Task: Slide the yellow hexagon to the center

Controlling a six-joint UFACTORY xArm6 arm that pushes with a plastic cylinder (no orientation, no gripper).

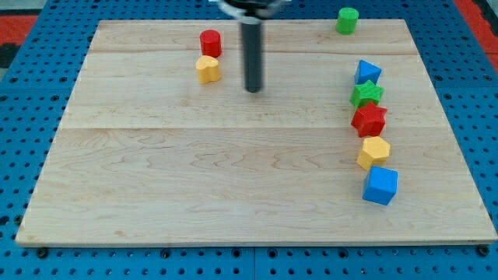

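Plainly, the move is governed by one relation: the yellow hexagon (373, 152) lies well apart from my tip (253, 89), towards the view's right and somewhat lower. No jaws are fitted to this arm, so no opening or hold can be reported; only a dark rod is seen, and nothing is touched by its end. The hexagon is found near the right edge of the surface (194, 194), within a column of blocks. A red star (369, 120) is set directly above the hexagon and seems to touch it, a blue cube (380, 185) sits just below it, and further above the hexagon a green star (366, 94) and a blue triangle (367, 72) are stacked along the same line. Far to the upper left of the hexagon, beyond the tip, a second yellow block (208, 69) and a red cylinder (210, 43) are seen. It is judged that the hexagon's right side must be reached first, so that a leftward push can be given towards the centre; the red star and blue cube could easily be dragged along.
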